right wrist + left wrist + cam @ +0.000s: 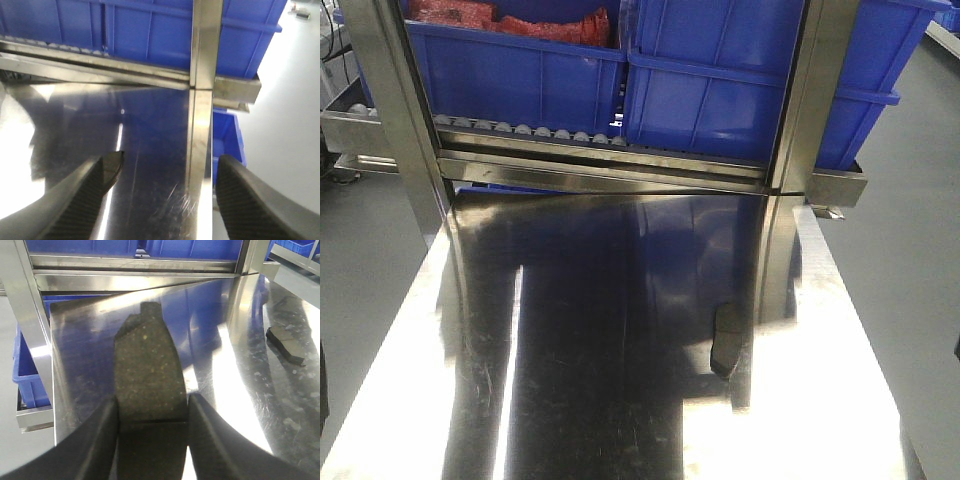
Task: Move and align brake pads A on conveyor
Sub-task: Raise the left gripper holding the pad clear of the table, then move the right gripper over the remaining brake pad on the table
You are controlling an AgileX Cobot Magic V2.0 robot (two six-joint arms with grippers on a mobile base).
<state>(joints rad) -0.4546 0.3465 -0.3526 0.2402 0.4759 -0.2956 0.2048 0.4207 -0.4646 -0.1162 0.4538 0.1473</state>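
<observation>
Left gripper (152, 407): jaws clenched on a brake pad (147, 370), one black finger (102, 440) pressed against each long edge. The pad juts forward out of the jaws with its speckled dark grey face up. A thin groove crosses it between the fingertips, and there is a small stepped tab at the far end. Its underside is held well above the table (240, 405).

Second brake pad (286, 345): lies flat on the table, ahead and to the right of the left jaws, well apart from the held one. Black edge visible along its near side. It sits alone among bright reflections on the steel.

Right gripper (167, 162): jaws released and spread wide, gripping nothing. Between the two dark textured fingers shows polished table top. Straight ahead of the gap stands a steel upright (202, 45), mirrored in the table surface so that it seems to run on towards the jaws.

Beyond both sets of jaws: a steel cross rail (600, 170) closes off the far end of the table. Above it a row of small rollers (520, 130) carries large blue bins (720, 90). The bin on the left holds something red (500, 20); too little shows to say what. A lower blue bin (227, 135) sits off the table's right side, over grey floor (910, 250).
</observation>
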